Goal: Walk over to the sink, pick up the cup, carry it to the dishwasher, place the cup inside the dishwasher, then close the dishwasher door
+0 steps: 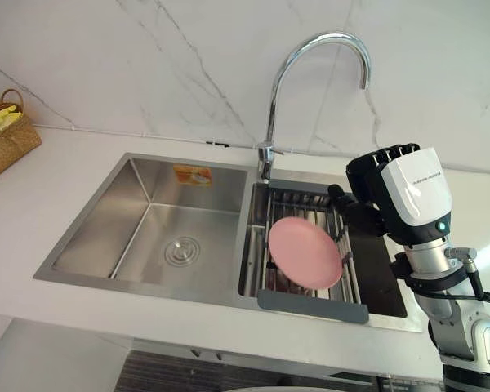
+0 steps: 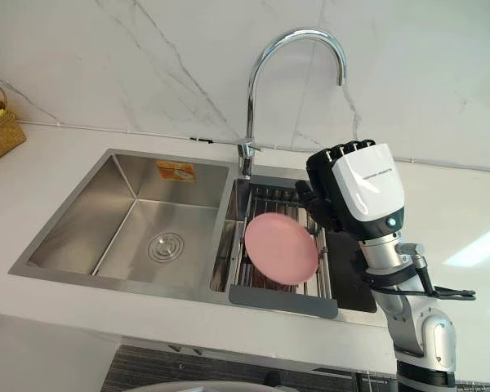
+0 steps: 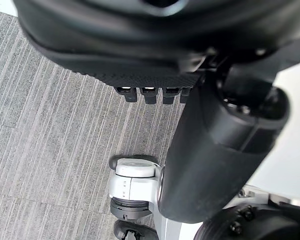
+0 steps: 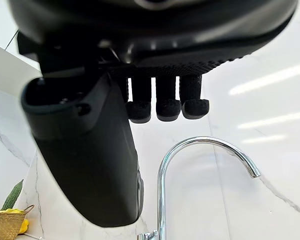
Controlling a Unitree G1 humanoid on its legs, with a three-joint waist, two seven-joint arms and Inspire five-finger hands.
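Rightward, the right robot hand [image 1: 396,192] hangs closed and empty over the sink rim [image 1: 396,321].

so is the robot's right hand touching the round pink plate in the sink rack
Apart. In the left eye view the right hand hangs beside the round pink plate, with bare metal rack bars showing between them.

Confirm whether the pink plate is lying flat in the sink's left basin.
No, the pink plate leans on its edge in the dish rack set on the right side of the sink.
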